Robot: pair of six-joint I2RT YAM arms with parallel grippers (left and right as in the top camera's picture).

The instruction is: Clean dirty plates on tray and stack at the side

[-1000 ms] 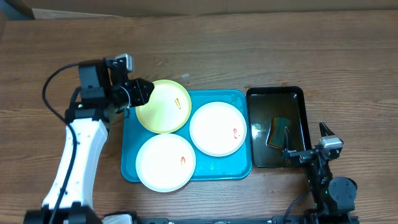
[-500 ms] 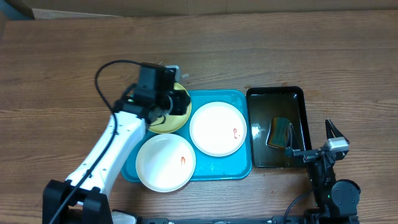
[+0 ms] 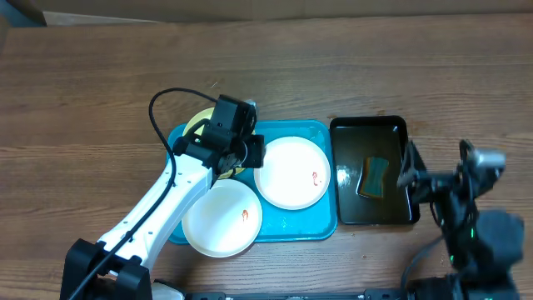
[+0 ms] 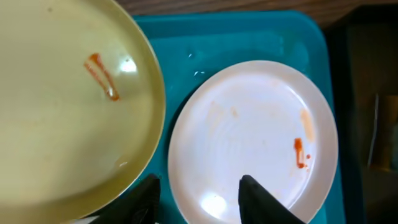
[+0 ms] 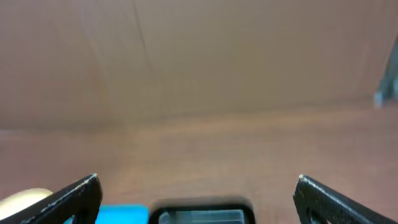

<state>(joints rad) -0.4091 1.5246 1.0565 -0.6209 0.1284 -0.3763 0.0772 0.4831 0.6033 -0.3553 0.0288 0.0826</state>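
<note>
The turquoise tray [image 3: 287,225] holds three plates. The pale yellow-green plate [image 3: 198,127] with an orange smear lies at its back left, mostly hidden under my left arm. One white plate [image 3: 291,172] with a red smear lies at the right, and another [image 3: 221,217] at the front left. My left gripper [image 3: 247,155] is open and empty. In the left wrist view it [image 4: 199,205] straddles the left rim of the white plate [image 4: 249,137], beside the yellow-green plate [image 4: 62,106]. My right gripper [image 3: 411,173] is wide open and empty [image 5: 199,196], raised beside the black tray.
A black tray [image 3: 398,125] of murky water with a sponge [image 3: 375,175] stands right of the turquoise tray. Its far rim shows in the right wrist view [image 5: 199,208], with wooden table beyond. Bare wood lies left of the turquoise tray.
My left arm has swung right, from the tray's left edge across the yellow-green plate to the white plate's rim. My right arm has risen.
</note>
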